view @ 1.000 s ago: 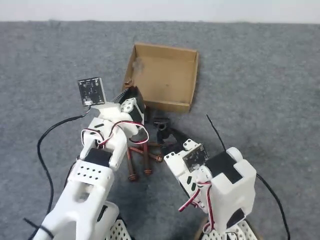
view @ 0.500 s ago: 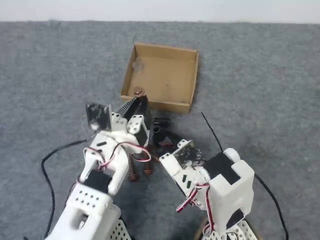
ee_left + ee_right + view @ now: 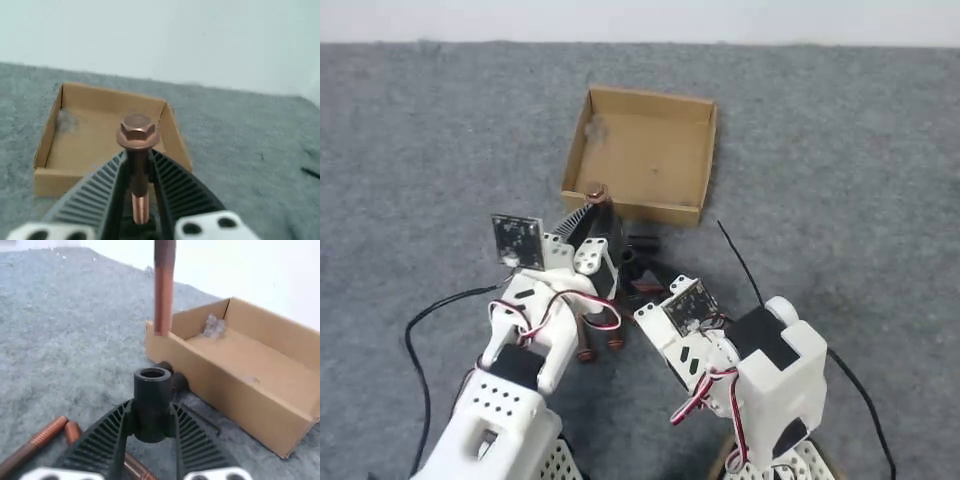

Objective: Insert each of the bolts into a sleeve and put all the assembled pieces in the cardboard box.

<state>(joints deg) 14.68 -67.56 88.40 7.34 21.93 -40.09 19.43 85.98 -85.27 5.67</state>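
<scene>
Left end effector (image 3: pixel 138 156) clamps a copper bolt (image 3: pixel 138 132) head-up beside the cardboard box (image 3: pixel 638 210). Right end effector (image 3: pixel 151 411) grips a black sleeve (image 3: pixel 151 390), bore upward. Insertion step: the bolt tip hangs above the bore and likely needs centring over it, then lowering.

The bolt (image 3: pixel 164 285) is cut off at the right wrist view's edge.

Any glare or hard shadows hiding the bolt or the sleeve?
High view: even light, no hard shadows on the carpet. Left wrist view: soft sheen on the bolt, no glare. Right wrist view: sleeve dark, its opening shows.
</scene>
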